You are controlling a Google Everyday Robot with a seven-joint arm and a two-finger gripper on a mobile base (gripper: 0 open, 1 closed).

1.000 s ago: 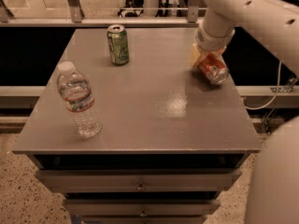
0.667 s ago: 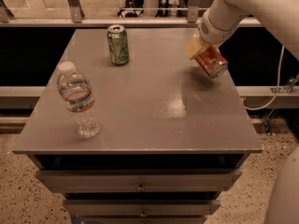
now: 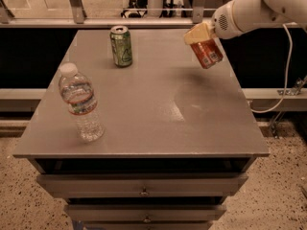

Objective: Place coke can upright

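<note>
Coke can (image 3: 208, 54) hung tilted at upper right of the frame above the table (image 3: 144, 114), long axis running upper left to lower right, gripper (image 3: 200, 36) clamped on its hidden upper end.

Over table (image 3: 158, 109) right-rear: gripper (image 3: 201, 39) holding coke can (image 3: 208, 55); bottle (image 3: 81, 104) front-left.

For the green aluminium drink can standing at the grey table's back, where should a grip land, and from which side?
Mid-height on the green aluminium can, jaws across its round wall, coming from the side facing the gripper: it stands upright, nothing close by. That gripper hangs above the grey table's right rear, shut on the tilted red-orange coke can.
</note>
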